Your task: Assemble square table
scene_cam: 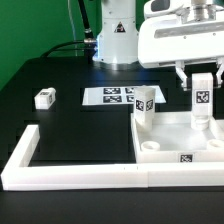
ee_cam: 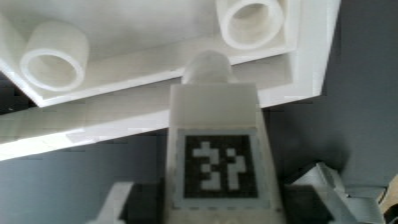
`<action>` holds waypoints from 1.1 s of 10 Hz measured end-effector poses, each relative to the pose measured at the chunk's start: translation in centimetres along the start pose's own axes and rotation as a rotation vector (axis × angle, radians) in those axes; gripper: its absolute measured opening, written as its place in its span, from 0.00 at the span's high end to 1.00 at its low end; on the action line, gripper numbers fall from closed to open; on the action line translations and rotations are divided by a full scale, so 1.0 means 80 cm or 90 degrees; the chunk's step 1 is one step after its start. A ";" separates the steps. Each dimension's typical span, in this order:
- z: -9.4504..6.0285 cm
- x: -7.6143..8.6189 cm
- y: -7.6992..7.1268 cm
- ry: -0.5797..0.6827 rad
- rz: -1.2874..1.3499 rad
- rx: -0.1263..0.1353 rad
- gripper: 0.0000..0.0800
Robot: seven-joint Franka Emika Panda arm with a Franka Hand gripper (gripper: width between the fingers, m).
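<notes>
The gripper [scene_cam: 200,82] is clamped on 1 leg block [scene_cam: 200,110], held upright just above the square slab [scene_cam: 170,132], which lies at 4 o'clock in the exterior view. In the wrist view the leg's narrowed tip sits short of the 2 corner holes [ee_cam: 249,22], nearer this one. To do this well, I judge the tip should be centred over that hole before lowering, with the leg kept plumb and the descent slow, so it does not catch the rim and nudge the slab. The black table [scene_cam: 70,125] is matte. 1 spare leg [scene_cam: 44,97] rests at 9 o'clock, another leg [scene_cam: 144,102] by the slab's far corner, and the marker board [scene_cam: 108,96] sits centrally. The border wall [scene_cam: 70,172] closes 6 to 8 o'clock, backing the slab
</notes>
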State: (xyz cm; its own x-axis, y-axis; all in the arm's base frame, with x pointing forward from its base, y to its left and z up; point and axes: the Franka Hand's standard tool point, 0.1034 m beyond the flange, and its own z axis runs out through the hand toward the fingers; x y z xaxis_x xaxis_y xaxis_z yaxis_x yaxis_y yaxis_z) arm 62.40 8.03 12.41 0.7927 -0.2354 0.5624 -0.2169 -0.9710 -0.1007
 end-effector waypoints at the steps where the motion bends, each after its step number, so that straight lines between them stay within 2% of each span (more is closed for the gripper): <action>1: 0.001 0.000 0.002 0.000 -0.006 -0.001 0.64; 2: 0.009 -0.006 -0.003 -0.022 -0.042 -0.007 0.64; 4: 0.026 -0.008 -0.042 -0.052 -0.104 -0.018 0.64; 9: 0.028 -0.009 -0.038 -0.048 -0.111 -0.024 0.64; 11: 0.040 -0.018 -0.043 -0.045 -0.114 -0.024 0.64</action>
State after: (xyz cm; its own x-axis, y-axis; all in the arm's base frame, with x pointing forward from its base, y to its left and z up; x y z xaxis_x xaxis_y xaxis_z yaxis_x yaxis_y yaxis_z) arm 63.81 11.56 9.27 0.8579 -0.0625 0.5099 -0.0891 -0.9956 0.0279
